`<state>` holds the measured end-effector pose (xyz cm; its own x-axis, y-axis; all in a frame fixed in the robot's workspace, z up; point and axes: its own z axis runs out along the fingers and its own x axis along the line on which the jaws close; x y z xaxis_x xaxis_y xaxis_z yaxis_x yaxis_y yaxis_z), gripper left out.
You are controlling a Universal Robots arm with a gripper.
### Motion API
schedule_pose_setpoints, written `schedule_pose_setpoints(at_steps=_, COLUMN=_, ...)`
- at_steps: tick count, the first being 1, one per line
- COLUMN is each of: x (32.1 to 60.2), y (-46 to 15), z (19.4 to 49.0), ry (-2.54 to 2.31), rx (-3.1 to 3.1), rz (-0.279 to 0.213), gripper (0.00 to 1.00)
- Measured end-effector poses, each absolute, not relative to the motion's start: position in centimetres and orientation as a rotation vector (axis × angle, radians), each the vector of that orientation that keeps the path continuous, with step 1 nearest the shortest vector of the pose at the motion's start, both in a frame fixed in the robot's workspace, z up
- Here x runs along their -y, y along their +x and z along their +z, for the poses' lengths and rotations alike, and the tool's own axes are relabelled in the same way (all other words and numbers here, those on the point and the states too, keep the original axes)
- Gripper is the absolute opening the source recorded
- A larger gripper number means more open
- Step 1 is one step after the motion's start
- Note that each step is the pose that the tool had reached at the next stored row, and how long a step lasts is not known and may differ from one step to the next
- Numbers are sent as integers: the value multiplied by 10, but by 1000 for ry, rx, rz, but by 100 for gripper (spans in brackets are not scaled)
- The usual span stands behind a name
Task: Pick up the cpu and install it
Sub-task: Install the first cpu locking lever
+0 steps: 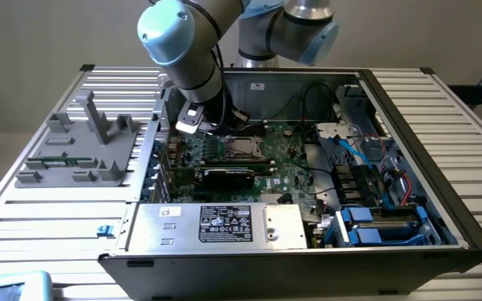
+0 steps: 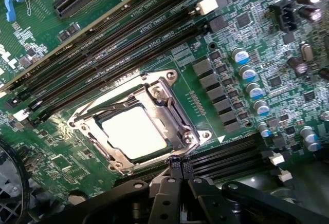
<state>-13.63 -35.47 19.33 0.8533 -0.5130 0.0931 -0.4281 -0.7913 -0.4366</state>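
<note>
The cpu (image 2: pixel 134 131), a flat square chip with a pale shiny top, lies inside the motherboard socket, with the metal retaining frame (image 2: pixel 177 113) around it. In the exterior view the socket with the cpu (image 1: pixel 243 145) sits near the middle of the open computer case. My gripper (image 2: pixel 180 166) hovers just off one edge of the socket frame. Its two black fingers are pressed together with nothing between them. In the exterior view the gripper (image 1: pixel 226 130) hangs low inside the case, just to the exterior view's left of the socket.
Long black memory slots (image 2: pixel 128 39) run beside the socket. A black expansion card (image 1: pixel 228 172) stands close in front of it. A silver box with a black label (image 1: pixel 216 226) fills the case's front left part. The case walls (image 1: pixel 391 113) enclose the gripper, and a grey fixture (image 1: pixel 78 147) stands on the table outside the case.
</note>
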Motion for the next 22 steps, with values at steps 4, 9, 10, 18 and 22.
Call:
schedule_pose_setpoints(at_steps=4, x=354, y=-139, z=199, ry=-2625, rx=-685, rz=-290, gripper=11)
schedule_pose_setpoints(at_steps=9, x=354, y=-139, z=200, ry=-2617, rx=-636, rz=-340, gripper=11)
schedule_pose_setpoints(at_steps=10, x=354, y=-139, z=200, ry=-2616, rx=-628, rz=-346, gripper=11)
schedule_pose_setpoints(at_steps=18, x=354, y=-140, z=200, ry=-2661, rx=-556, rz=-343, gripper=11)
schedule_pose_setpoints(at_steps=22, x=354, y=-140, z=200, ry=-2672, rx=-549, rz=-345, gripper=11)
